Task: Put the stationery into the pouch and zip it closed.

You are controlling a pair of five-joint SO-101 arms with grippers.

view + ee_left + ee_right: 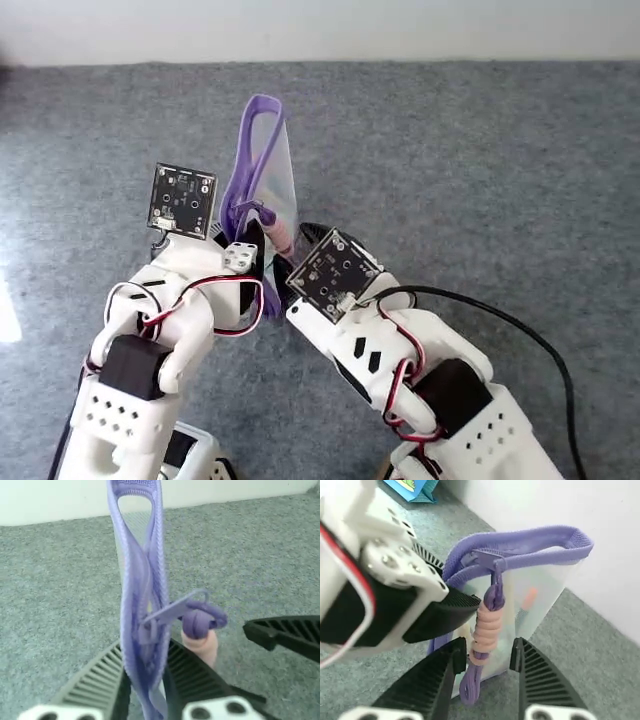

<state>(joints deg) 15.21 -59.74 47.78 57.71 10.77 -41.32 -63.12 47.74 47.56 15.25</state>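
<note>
The pouch has a translucent, faintly glossy plastic body. Its purple zip tape is woven cloth, matt and finely ribbed. The slider pull is smooth matt lilac; whether it is metal or plastic cannot be told. A purple braided cord and a pink ringed charm look like soft, matt rubber. The left pincer and right pincer are matt black ribbed plastic on smooth white plastic housings. Rough grey carpet covers the counter.

The grey, felt-like carpeted tabletop carries a translucent pouch with a purple zipper (standing on edge) and a trailing black cable.
</note>
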